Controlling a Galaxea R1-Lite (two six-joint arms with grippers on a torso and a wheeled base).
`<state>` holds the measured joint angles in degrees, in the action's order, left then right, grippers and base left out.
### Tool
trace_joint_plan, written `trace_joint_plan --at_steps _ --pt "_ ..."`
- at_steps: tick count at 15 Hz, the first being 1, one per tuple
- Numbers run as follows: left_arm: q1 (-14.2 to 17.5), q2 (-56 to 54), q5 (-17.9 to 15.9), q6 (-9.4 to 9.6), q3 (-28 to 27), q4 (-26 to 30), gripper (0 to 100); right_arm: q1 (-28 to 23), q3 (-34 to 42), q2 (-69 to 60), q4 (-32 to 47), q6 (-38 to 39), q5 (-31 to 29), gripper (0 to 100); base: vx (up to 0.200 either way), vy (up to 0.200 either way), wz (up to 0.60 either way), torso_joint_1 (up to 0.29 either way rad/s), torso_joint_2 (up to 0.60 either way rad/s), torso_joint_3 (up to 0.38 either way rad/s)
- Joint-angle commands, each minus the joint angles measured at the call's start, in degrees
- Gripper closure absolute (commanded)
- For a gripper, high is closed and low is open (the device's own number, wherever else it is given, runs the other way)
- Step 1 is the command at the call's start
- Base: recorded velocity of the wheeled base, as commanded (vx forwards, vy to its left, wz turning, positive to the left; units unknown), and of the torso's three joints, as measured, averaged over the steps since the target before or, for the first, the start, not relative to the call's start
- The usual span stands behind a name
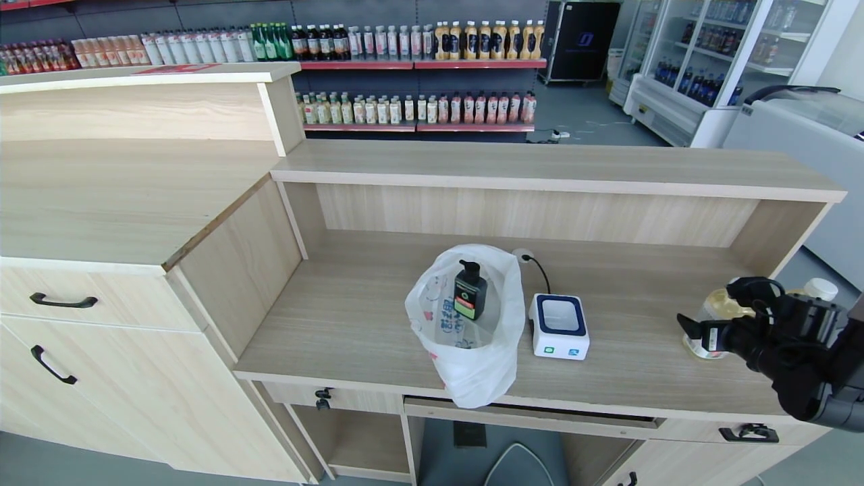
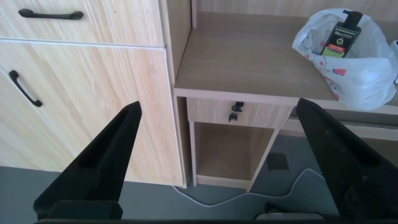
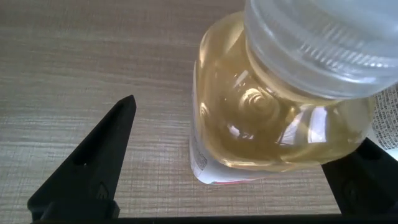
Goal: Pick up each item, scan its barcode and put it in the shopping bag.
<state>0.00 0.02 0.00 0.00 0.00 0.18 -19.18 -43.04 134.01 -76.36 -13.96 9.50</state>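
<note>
In the head view, the bottle (image 1: 718,312) of yellowish liquid stands upright at the right end of the surface (image 1: 351,317). The right gripper (image 1: 710,304) reaches it from the side, its fingers apart on either side of the body. The scanner (image 1: 559,325) lies to the bottle's left, and the bag (image 1: 466,351), with a pump bottle (image 1: 470,291) inside, is just past it.

In the left wrist view, the left gripper (image 2: 219,109) hangs spread wide and empty, low in front of the cabinet and well away from the bag (image 2: 364,78). The right arm is plainly the nearer one.

In the right wrist view, the bottle (image 3: 273,112) sits between the parted fingers of the right gripper (image 3: 245,140), closer to one finger, and is not yet clamped.
</note>
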Motion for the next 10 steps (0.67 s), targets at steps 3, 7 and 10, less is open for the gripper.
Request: trace_joint_plan --at_steps 3,7,10 --pt "0.0 0.0 0.0 0.0 0.0 0.0 0 0.0 -0.5 1.9 -0.2 -0.4 0.0 0 0.0 0.0 0.0 0.0 0.0 0.0" --pt "0.0 0.0 0.0 0.0 0.0 0.0 0 0.7 -2.0 4.0 -0.5 -0.6 -3.6 0 0.0 0.0 0.0 0.0 0.0 0.0" --pt "0.0 0.0 0.0 0.0 0.0 0.0 0 2.0 -5.1 5.9 -2.2 -0.1 -3.6 0 0.0 0.0 0.0 0.0 0.0 0.0"
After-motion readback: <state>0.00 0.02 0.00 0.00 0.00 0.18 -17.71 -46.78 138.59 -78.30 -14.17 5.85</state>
